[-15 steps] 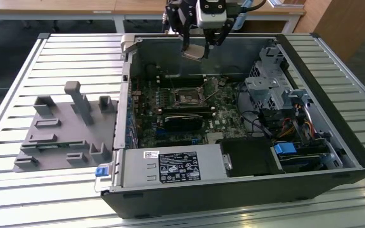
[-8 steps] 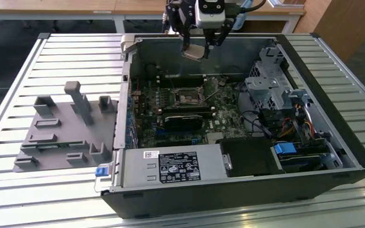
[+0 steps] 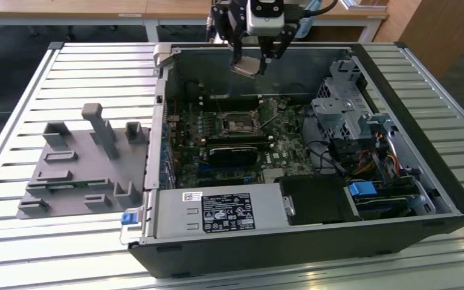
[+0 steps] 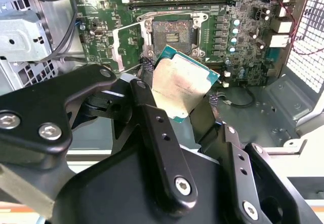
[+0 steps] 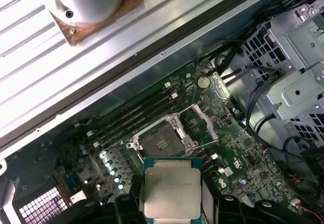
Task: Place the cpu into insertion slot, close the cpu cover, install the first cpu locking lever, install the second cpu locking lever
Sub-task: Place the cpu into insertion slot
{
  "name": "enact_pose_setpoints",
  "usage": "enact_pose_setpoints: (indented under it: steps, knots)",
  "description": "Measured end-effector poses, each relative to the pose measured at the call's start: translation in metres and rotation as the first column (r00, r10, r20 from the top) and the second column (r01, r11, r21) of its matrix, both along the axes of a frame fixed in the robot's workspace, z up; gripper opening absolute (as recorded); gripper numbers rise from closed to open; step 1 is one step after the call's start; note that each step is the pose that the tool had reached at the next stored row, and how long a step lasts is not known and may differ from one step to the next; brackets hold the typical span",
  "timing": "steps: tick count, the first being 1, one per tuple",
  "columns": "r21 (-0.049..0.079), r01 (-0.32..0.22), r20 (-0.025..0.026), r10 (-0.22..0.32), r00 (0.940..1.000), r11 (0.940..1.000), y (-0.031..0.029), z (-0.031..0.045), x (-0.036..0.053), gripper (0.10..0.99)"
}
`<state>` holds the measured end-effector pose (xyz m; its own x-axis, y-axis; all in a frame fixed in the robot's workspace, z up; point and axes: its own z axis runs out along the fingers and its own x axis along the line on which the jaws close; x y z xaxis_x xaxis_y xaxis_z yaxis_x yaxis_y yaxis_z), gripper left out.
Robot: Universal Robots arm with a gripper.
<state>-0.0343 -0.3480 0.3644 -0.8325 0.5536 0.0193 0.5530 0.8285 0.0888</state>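
Observation:
My gripper (image 3: 252,60) hangs above the far end of the open computer case, shut on the cpu (image 3: 246,65), a pale silvery square chip with a green edge. In the second wrist view the cpu (image 4: 182,84) (image 5: 172,188) sits tilted between the black fingers (image 4: 211,101), well above the board. The insertion slot (image 3: 236,122) (image 4: 172,34) (image 5: 161,142) lies bare on the green motherboard, its dark centre uncovered. The cpu cover (image 4: 127,44) (image 5: 202,122) is swung open and stands beside the slot. I can make out the locking levers.
The case walls (image 3: 161,103) ring the motherboard. A long black block (image 3: 234,151) lies just in front of the slot, a power supply (image 3: 224,211) nearer, and a metal drive cage (image 3: 341,115) with cables at the exterior view's right. A grey fixture (image 3: 79,163) sits on the slatted table.

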Motion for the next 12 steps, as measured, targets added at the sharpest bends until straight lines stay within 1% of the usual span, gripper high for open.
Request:
enact_pose_setpoints:
  steps: [12]
  knots:
    - [0.000, 0.042, 0.0000, -0.042, 0.9991, 0.9991, 0.0000, -0.0001, 0.0000, 0.537]
